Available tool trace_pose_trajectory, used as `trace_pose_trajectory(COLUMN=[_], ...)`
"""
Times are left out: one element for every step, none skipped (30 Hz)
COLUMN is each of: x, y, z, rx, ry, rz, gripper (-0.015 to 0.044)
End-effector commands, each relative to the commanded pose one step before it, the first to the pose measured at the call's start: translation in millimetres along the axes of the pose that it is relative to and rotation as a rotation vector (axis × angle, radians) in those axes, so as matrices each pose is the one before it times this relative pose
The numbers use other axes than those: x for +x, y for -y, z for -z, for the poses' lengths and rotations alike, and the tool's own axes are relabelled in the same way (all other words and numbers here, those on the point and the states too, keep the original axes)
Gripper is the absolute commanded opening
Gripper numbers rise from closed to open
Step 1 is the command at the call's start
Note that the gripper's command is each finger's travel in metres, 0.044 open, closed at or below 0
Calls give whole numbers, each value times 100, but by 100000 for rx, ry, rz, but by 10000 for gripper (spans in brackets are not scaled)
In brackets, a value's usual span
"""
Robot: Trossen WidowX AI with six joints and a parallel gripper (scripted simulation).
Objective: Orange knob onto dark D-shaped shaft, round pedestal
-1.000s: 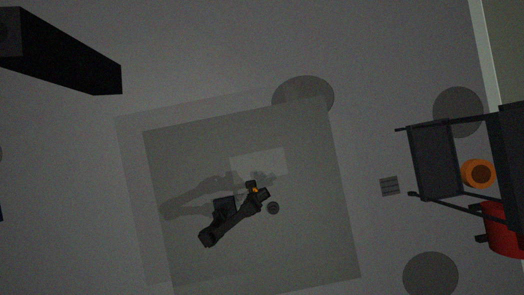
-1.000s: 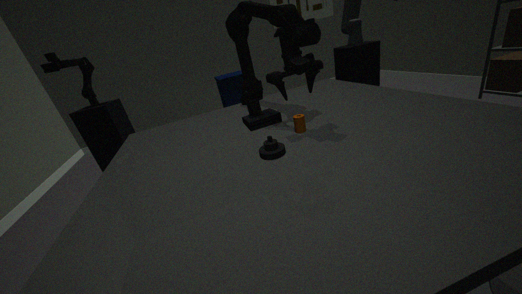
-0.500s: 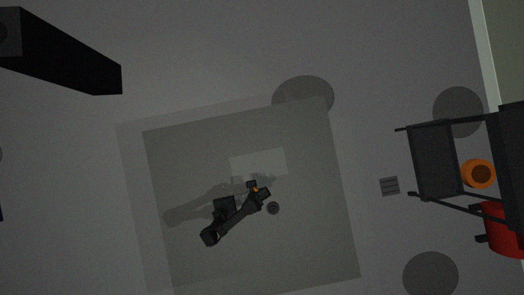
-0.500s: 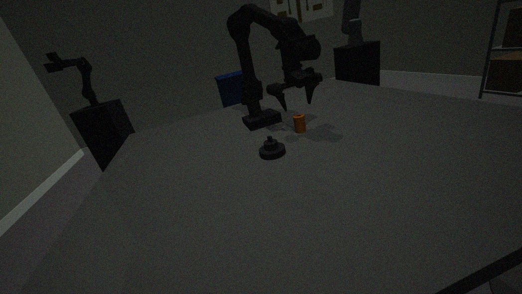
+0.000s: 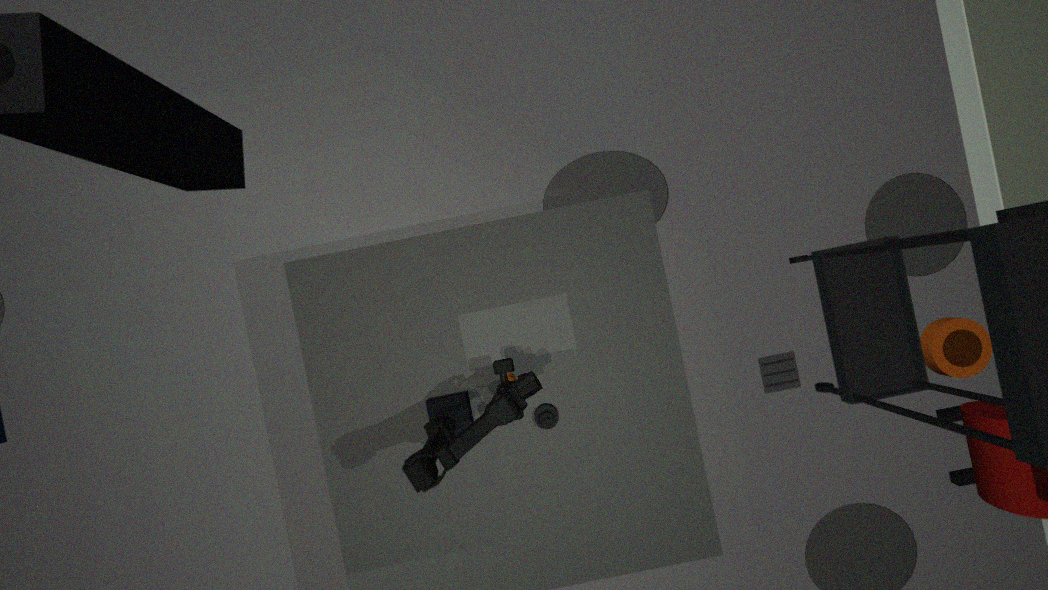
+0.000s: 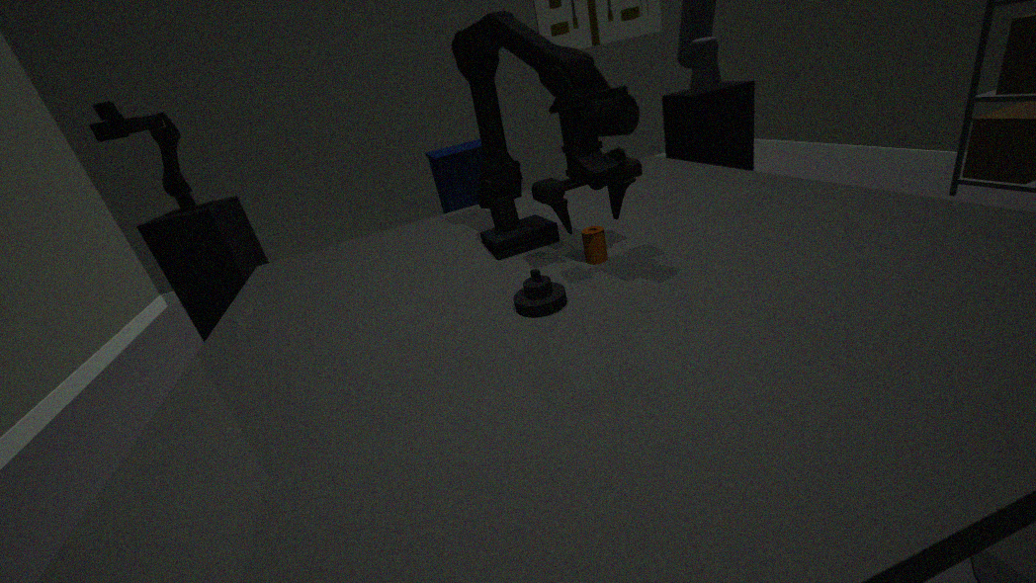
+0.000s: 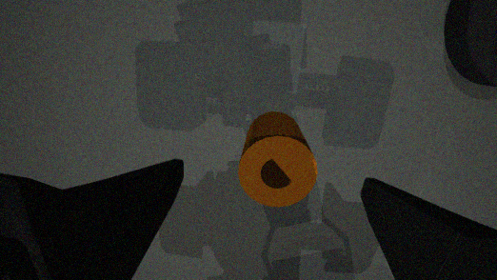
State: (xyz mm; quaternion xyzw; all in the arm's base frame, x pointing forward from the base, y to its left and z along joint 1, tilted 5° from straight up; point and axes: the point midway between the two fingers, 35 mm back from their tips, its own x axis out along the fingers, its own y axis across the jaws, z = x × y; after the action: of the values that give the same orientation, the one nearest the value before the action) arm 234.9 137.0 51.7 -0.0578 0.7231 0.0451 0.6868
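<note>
The orange knob stands upright on the table, its D-shaped hole facing up. The hole's flat side faces the upper right in the wrist view. My gripper is open and empty above the knob, with the knob between the fingertips in the wrist view. The round, stepped dark pedestal stands apart from the knob. Its short shaft points up; the shaft's flat side cannot be made out. A dark rounded shape cut off at the upper right looks like the pedestal.
The arm's base stands on the table beside the knob. A pale rectangle lies on the table beyond the gripper. A dark cart-like frame and a red container are farther off. The arm casts shadows around the knob.
</note>
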Motion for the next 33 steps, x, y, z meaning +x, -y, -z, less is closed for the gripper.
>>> trace_pose_trajectory(x=[793, 163, 163, 163, 163, 162, 162, 162, 162, 161, 161, 161, 161, 161, 160, 160, 160, 159, 159, 158, 159, 158, 158, 158, 157, 157, 157, 156, 156, 156, 155, 122, 73], y=[111, -3, -2, -2, -1, -1, -1, 0, 0, 1, 1, 1, 2, 2, 2, 3, 3, 4, 4, 4, 5, 5, 6, 6, 6, 7, 7, 7, 8, 8, 9, 7, 4], z=[-30, -10, -9, -8, -7, -6, -5, -4, -3, -2, -1, 0, 1, 2, 3, 4, 5, 5, 6, 7, 8, 9, 10, 11, 12, 13, 14, 15, 16, 17, 18, 15, 9], rx=[-407, 0, 0, 0, 0, 0, 0, 0, 0, 0, 0, 0, 0, 0, 0, 0, 0, 0, 0, 0, 0, 0, 0, 0, 0, 0, 0, 0, 0, 0, 0, 0, 0], ry=[-84, 0, 0, 0, 0, 0, 0, 0, -1, -1, -1, -1, -1, -1, -1, -1, -1, -1, -1, -1, -2, -2, -2, -2, -2, -2, -2, -2, -2, -2, -2, -2, -1], rz=[715, 0, 0, 0, 0, 0, 0, 0, 0, 0, 0, 0, 0, 1, 1, 1, 1, 1, 1, 1, 1, 1, 1, 1, 1, 1, 1, 1, 1, 1, 1, 1, 1], gripper=[440, 440, 440, 440, 440, 440, 440, 440, 440, 440, 440, 440, 440, 440, 440, 440, 440, 440, 440, 440, 440, 440, 440, 440, 440, 440, 440, 440, 440, 440, 440, 440, 440])
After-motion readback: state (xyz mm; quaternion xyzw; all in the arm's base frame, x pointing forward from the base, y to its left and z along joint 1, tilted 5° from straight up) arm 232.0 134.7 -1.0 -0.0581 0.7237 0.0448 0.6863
